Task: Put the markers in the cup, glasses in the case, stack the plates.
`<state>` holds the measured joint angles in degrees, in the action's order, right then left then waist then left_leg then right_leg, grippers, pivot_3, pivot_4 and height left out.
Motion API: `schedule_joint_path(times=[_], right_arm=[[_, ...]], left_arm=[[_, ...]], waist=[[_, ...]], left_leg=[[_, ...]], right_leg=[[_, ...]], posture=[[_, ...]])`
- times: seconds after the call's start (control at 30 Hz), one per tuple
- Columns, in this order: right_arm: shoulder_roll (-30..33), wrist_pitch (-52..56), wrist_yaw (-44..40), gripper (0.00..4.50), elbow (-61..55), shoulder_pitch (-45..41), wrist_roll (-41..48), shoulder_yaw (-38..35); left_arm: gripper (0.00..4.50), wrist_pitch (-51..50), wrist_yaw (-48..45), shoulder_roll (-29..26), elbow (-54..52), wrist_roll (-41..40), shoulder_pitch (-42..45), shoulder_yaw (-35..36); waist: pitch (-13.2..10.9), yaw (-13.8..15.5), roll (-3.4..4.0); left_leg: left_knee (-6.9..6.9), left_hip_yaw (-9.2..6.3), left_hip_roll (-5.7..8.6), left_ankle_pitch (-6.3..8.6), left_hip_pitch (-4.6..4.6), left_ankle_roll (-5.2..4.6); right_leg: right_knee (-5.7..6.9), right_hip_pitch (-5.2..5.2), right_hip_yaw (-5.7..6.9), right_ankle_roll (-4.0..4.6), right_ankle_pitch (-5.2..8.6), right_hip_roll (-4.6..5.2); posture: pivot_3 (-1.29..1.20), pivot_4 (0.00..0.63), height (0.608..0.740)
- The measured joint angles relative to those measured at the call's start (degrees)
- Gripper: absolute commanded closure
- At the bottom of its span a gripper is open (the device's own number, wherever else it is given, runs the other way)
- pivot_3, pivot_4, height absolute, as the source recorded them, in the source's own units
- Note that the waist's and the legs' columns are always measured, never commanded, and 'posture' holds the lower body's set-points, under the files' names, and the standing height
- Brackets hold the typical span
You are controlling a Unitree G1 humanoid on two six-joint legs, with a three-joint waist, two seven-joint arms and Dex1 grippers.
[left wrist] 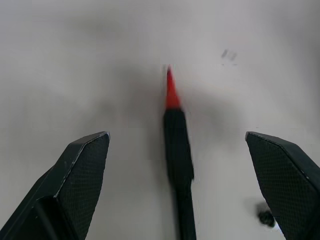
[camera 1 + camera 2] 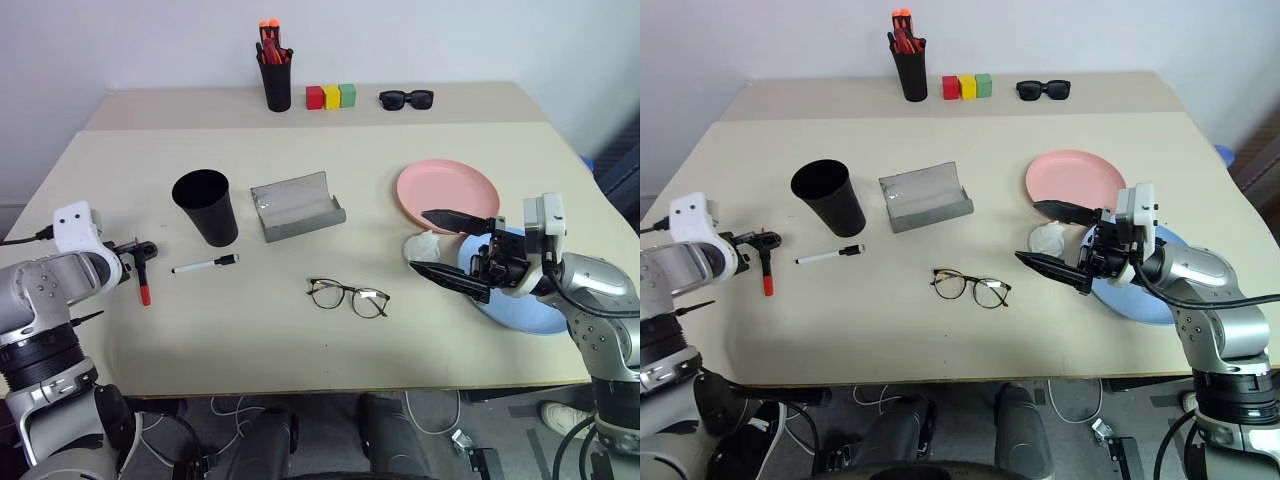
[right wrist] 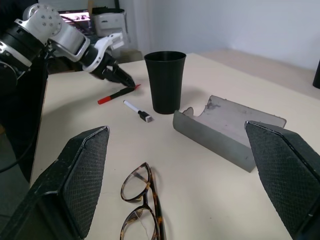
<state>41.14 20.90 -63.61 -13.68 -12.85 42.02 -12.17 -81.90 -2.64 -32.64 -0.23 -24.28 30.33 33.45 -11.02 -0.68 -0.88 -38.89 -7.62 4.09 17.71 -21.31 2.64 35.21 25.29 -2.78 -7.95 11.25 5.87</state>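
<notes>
– What lies nearest the table's [image 2: 300, 350] front edge?
– The blue plate, then the glasses [image 2: 348, 297], the case [image 2: 296, 206] open behind them.
– The grippers?
– Left gripper [image 1: 175, 190] spread wide astride the red-tipped marker [image 2: 144, 282] near the left edge; right gripper [image 2: 447, 247] wide, empty, over the blue plate [image 2: 530, 310].
– The cup [image 2: 206, 207]?
– Upright, beside the case.

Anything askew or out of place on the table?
Nothing spilled or damaged. One oddity: a crumpled white scrap sits between the salmon pink round plate and the light blue round plate; it could get trapped when they are stacked.
</notes>
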Motion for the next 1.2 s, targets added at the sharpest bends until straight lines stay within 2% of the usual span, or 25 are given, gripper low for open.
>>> schedule_joint_path(times=[0.27,0.33,0.4,0.6,0.73,0.87,0.97,1.07,1.13,1.2], right_arm=[[0.0,-0.03,0.69,0.08,0.0,0.5,-0.34,-0.02],[0.0,-0.06,0.92,0.0,0.0,0.66,-0.5,-0.05],[0.01,-0.12,1.15,0.0,0.0,0.81,-0.8,-0.07],[0.05,-0.33,1.31,0.0,0.04,0.86,-1.2,-0.08],[0.05,-0.58,1.31,0.0,0.46,0.84,-1.45,-0.08],[0.06,-1.42,1.27,0.0,1.11,0.81,-2.38,-0.08],[0.06,-1.63,1.19,0.0,1.98,0.72,-2.59,-0.08],[0.04,-1.89,0.98,0.0,2.71,-0.35,-3.02,0.02],[0.05,-2.34,0.86,0.0,2.86,-0.82,-3.23,0.01],[-0.01,-2.49,0.77,0.0,3.3,-0.91,-3.56,0.08]], left_arm=[[0.0,4.84,0.25,1.74,6.0,1.88,3.53,-1.43],[0.56,5.55,0.06,1.7,6.47,2.43,3.59,-2.25],[1.31,6.02,0.21,1.66,6.97,2.79,3.58,-2.29],[4.45,4.26,-0.44,1.21,6.84,2.91,3.49,-2.15],[4.48,2.58,-1.68,0.43,6.29,2.58,3.4,-2.21],[4.48,5.7,-6.68,-4.92,6.09,2.34,1.74,-3.93],[4.48,14.36,-11.34,-9.78,5.67,2.36,2.71,-4.37],[4.48,27.99,-16.2,-11.28,4.43,2.8,3.06,-4.68],[4.48,36.54,-17.97,-11.16,4.06,3.68,3.09,-5.08],[4.48,41.6,-18.22,-6.89,4.1,1.29,5.72,-2.76]], waist=[[0.01,0.0,-0.01],[0.01,-0.03,-0.01],[0.01,0.02,-0.01],[0.01,0.18,-0.01],[0.01,0.03,-0.01],[-0.01,-0.25,-0.03],[-0.01,-0.08,-0.04],[-0.01,0.23,-0.04],[-0.01,0.2,-0.04],[-0.01,0.44,-0.04]], left_leg=[[-0.01,-0.03,0.01,-0.02,0.0,0.03],[0.0,-0.02,0.01,-0.02,0.01,0.03],[-0.01,-0.02,0.01,-0.02,0.01,0.03],[-0.03,-0.03,0.03,-0.02,0.01,0.03],[-0.02,-0.03,0.02,-0.02,0.02,0.03],[0.01,-0.02,-0.01,-0.03,-0.01,0.04],[0.0,-0.01,0.0,-0.03,-0.02,0.05],[-0.02,-0.01,0.02,-0.03,-0.02,0.06],[0.0,-0.01,0.02,-0.03,-0.02,0.05],[-0.04,-0.04,0.01,-0.03,-0.05,0.05]], right_leg=[[0.0,-0.02,0.01,0.0,0.0,0.0],[0.01,-0.02,0.01,0.0,0.0,0.0],[0.01,-0.02,0.01,0.0,0.0,0.0],[0.01,-0.06,0.01,0.0,0.0,0.01],[0.02,-0.05,0.01,0.0,0.0,0.01],[0.03,0.04,0.01,0.0,0.0,-0.01],[0.02,0.02,0.01,0.0,0.0,0.0],[-0.04,-0.04,0.01,0.0,0.0,0.05],[-0.06,-0.04,0.02,0.0,0.0,0.05],[-0.07,-0.05,0.04,0.0,0.0,0.05]], posture=[[0.0,0.15,0.74],[0.0,0.15,0.74],[0.0,0.15,0.74],[0.0,0.15,0.74],[0.0,0.15,0.74],[0.0,0.15,0.74],[0.0,0.15,0.74],[0.0,0.15,0.74],[0.0,0.15,0.74],[0.0,0.15,0.74]])
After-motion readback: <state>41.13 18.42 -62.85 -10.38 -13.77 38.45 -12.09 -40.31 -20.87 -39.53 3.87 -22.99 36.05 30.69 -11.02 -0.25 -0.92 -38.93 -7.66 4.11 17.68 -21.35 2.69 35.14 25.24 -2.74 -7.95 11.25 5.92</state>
